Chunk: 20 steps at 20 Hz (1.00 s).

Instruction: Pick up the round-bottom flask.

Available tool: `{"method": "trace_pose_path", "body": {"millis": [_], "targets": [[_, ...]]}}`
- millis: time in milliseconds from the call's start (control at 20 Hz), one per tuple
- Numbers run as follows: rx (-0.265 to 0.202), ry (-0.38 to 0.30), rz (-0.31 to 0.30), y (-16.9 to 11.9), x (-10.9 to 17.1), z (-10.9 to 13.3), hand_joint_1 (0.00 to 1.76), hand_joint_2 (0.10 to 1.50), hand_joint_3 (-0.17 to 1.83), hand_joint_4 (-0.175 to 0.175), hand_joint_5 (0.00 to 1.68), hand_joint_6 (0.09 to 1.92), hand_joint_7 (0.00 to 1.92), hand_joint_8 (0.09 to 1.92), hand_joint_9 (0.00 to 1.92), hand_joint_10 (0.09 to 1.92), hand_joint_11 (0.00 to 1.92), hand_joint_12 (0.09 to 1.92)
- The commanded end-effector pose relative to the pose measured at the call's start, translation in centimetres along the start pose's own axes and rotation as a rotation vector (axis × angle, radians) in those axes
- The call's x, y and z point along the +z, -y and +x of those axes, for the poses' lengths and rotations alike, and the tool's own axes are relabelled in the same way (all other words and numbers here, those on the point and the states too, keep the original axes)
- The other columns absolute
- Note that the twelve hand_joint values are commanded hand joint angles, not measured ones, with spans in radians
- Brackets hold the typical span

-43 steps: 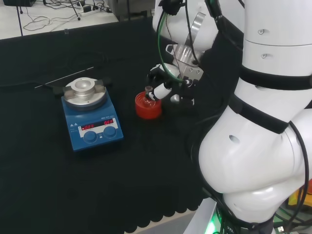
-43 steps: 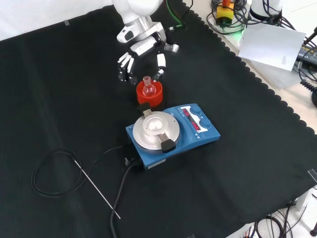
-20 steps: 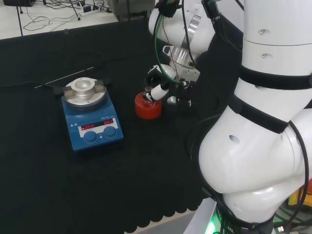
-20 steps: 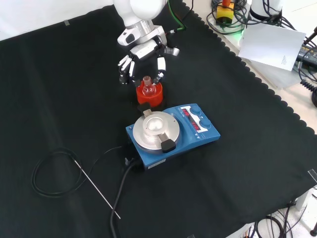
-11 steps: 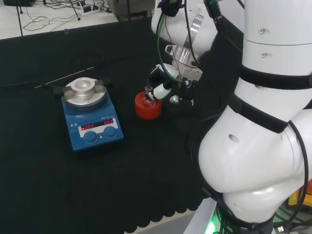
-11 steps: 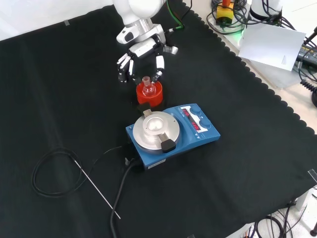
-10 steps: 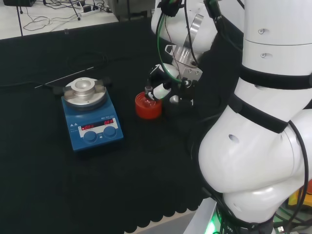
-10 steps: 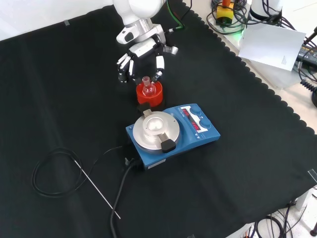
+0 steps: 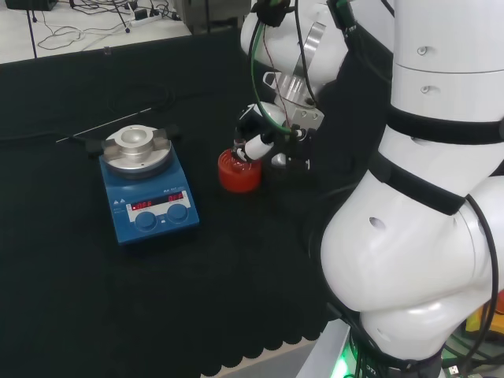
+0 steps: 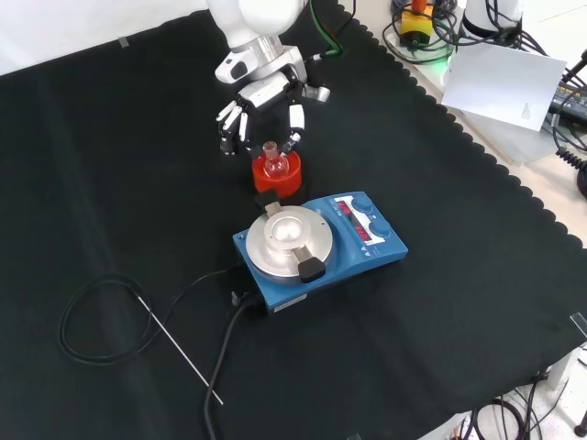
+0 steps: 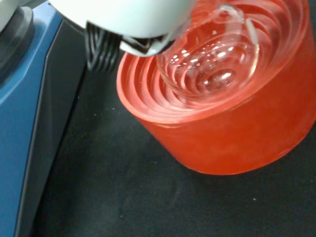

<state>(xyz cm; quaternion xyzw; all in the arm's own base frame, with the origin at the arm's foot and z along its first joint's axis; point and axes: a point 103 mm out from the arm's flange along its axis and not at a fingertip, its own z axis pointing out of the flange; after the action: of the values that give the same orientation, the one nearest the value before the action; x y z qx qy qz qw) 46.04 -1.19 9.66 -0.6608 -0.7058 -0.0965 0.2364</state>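
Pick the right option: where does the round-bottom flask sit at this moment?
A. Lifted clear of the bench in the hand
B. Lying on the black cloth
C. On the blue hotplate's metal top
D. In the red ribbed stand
D: the round-bottom flask rests with its bulb in the red ribbed stand, beside the blue hotplate, with the hand around its neck.

Black cloth with a scalloped edge covers the bench; cables lie on pale floor beyond.

White glossy arm, rounded links showing black bands at joints; green cable running along it. Hand showing white segments, black fingertips.
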Motion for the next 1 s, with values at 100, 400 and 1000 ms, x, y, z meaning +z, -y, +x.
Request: {"method": "trace_pose_path", "body": {"millis": [100, 400, 1000], "targets": [[0.002, 0.017, 0.000, 0.1, 0.4, 0.6, 1.05, 0.65, 0.63, 0.001, 1.05, 0.80, 0.33, 0.71, 0.54, 0.67, 0.17, 1.41], [0.000, 0.016, -0.002, 0.0, 0.2, 0.5, 1.08, 0.86, 0.33, 0.173, 1.16, 0.75, 0.34, 0.72, 0.55, 0.67, 0.17, 1.41], [0.010, -0.008, -0.037, 0.5, -1.6, 0.6, 1.15, 0.63, 0.76, 0.004, 1.21, 0.84, 0.42, 0.69, 0.65, 0.61, 0.23, 1.38]]}}
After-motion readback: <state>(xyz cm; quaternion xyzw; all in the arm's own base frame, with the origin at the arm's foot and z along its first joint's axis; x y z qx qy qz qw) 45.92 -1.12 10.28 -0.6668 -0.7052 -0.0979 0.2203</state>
